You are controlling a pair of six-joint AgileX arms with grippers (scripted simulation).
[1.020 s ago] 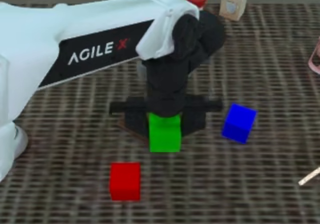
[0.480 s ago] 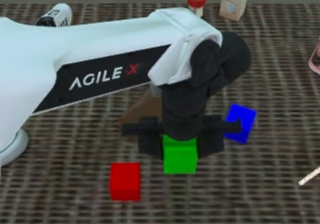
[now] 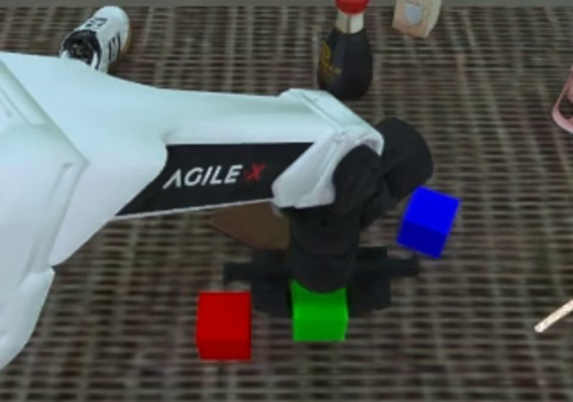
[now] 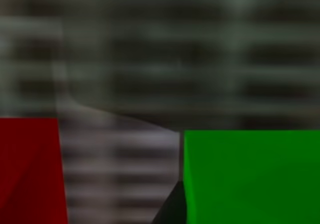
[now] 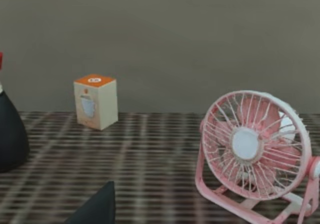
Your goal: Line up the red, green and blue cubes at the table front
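Note:
My left gripper (image 3: 319, 287) is shut on the green cube (image 3: 319, 313), held low at the table's (image 3: 501, 268) front, just right of the red cube (image 3: 224, 324) with a narrow gap between them. The left wrist view shows the same gap between the green cube (image 4: 250, 176) and the red cube (image 4: 30, 169). The blue cube (image 3: 428, 221) lies farther back and to the right, apart from the gripper. Of my right gripper, only a dark part (image 5: 97, 209) shows in its own wrist view, well away from the cubes.
A dark bottle with a red cap (image 3: 347, 53), a small orange-topped box (image 3: 418, 4) and a shoe (image 3: 97, 35) stand along the back. A pink fan (image 5: 255, 149) is at the right edge. A brown pad (image 3: 260, 225) lies under the left arm, and a pale stick (image 3: 555, 317) lies front right.
My left gripper has carried the green cube forward and slightly right, from the pad down to beside the red cube. The bottle and shoe have come into view behind the arm.

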